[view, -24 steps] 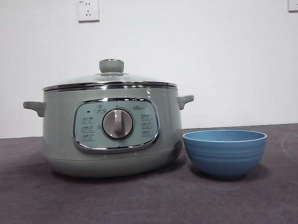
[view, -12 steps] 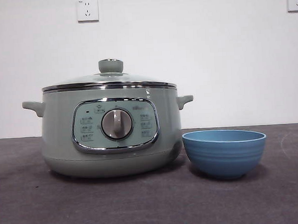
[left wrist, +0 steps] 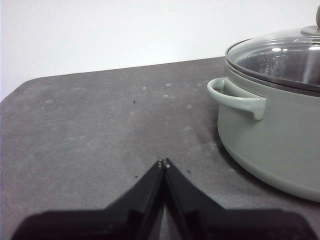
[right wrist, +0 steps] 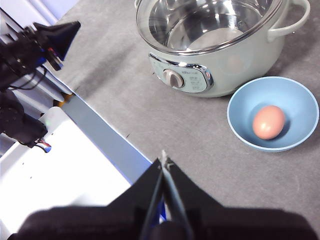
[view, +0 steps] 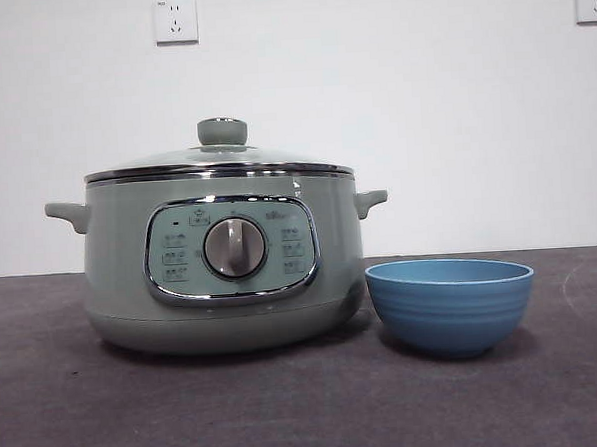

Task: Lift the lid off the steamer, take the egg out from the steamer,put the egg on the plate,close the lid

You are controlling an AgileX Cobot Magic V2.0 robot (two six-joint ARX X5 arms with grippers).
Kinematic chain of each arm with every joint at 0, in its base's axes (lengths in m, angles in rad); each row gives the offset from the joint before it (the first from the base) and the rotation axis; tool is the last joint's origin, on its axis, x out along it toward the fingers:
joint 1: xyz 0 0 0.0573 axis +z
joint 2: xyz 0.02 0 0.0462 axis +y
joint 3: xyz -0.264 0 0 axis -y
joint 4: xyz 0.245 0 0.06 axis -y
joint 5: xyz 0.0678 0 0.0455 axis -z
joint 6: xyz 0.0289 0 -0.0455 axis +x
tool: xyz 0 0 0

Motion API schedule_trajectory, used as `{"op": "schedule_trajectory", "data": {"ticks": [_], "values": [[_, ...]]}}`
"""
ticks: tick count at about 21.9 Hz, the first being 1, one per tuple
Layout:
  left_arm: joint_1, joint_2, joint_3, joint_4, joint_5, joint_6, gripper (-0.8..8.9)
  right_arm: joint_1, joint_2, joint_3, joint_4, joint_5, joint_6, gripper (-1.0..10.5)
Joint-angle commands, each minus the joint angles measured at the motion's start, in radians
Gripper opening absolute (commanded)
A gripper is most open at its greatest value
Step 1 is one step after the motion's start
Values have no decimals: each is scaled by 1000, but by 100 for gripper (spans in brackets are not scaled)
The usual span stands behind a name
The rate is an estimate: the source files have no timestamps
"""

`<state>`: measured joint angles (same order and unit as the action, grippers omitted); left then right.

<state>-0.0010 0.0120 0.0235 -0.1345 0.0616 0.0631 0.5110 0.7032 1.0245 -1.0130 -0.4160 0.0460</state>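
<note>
The sage-green steamer (view: 223, 262) stands on the dark table with the glass lid (view: 220, 157) resting shut on it; both show in the right wrist view, steamer (right wrist: 220, 60) and lid (right wrist: 210, 22). The blue plate (view: 451, 304) stands just right of the steamer. In the right wrist view the brownish egg (right wrist: 269, 122) lies inside the plate (right wrist: 295, 100). My left gripper (left wrist: 163, 162) is shut and empty over bare table beside the steamer's side handle (left wrist: 235, 97). My right gripper (right wrist: 164, 161) is shut and empty, high above the table's front edge.
Two wall sockets (view: 176, 20) sit on the white wall behind. The right wrist view shows the other arm's black parts (right wrist: 35, 42) and a white and blue base (right wrist: 65, 165) beyond the table's edge.
</note>
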Motion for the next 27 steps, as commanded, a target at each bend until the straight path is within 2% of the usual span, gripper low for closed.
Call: {"op": "schedule_trajectory", "data": {"ticks": [1,17,18,19,21,24,27], "values": [[3,-10,-20,-28,-4,-59,-4,2,-1,-2,5,3,8,1],[3,-10,-20,-45,-7,-74,-4,2,-1,-2,4,3,5,1],[3,-10,-20,-45,-8,-74,-4,2,-2,-2,6,2,-8,1],[3,-10,-20,-45,-7,-74,-4,-5,-4,-2,19,19,-63,1],[3,-10,-20,-45,-7,-74,-4,-42,-34,-3,74,68,-123,1],[3,-10,-20,-45,-7,-74,-4,-154,-121,-63,243,15,-130,1],[3,-10,-20,-45,-8,-74,-4,-269,-233,-220,403,10,-145,1]]}}
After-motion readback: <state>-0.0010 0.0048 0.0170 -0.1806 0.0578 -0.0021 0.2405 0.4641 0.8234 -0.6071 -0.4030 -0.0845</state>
